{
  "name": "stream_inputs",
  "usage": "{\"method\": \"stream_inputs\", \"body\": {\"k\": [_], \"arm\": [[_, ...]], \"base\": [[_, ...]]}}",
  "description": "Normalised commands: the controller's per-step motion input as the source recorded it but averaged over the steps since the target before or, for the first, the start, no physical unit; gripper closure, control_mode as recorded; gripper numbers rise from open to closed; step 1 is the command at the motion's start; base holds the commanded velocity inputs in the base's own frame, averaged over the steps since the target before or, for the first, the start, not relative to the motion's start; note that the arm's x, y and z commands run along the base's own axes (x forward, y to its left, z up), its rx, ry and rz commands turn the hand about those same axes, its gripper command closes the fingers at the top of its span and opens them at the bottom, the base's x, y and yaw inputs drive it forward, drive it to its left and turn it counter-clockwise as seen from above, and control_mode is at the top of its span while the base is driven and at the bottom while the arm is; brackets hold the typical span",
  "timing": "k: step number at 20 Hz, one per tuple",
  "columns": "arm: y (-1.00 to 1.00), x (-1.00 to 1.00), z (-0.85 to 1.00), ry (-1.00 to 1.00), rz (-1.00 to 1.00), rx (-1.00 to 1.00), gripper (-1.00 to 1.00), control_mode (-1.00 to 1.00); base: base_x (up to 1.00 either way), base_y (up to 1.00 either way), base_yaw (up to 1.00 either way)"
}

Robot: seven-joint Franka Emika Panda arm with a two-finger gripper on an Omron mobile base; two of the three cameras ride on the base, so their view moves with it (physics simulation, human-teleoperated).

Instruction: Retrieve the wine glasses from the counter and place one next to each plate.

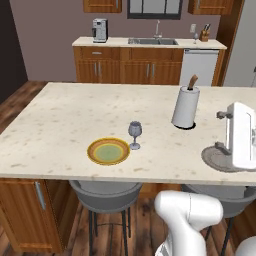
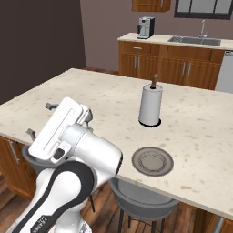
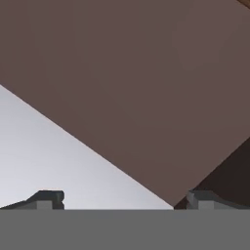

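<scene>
Soft, even light fills the rendered kitchen, with no glare. The island top (image 1: 75,115) is bright and evenly lit. The paper-towel roll (image 1: 186,106) drops a small dark shadow at its foot, toward 5 o'clock. The far counter (image 1: 150,43) at 12 o'clock looks slightly soft and coarse. Straight edges stay straight to the corners. In the hand view, a pale surface at 8 o'clock fades gently from white to grey.

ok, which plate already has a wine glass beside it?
The orange-rimmed plate: a wine glass stands just right of it. The grey plate, near the paper-towel roll, has none.
</scene>
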Motion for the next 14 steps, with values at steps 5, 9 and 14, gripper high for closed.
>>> {"method": "stream_inputs", "body": {"k": [5, 9, 14], "arm": [[0.00, -0.07, 0.02, 0.00, 0.00, 0.00, -1.00, 1.00], [0.00, 0.00, 0.00, 0.00, 0.00, 0.00, -1.00, 1.00], [0.00, 0.00, 0.00, 0.00, 0.00, 0.00, -1.00, 1.00]], "base": [[0.06, 0.00, -0.01], [0.36, -0.14, 0.02], [-0.27, -0.81, 0.03]]}}
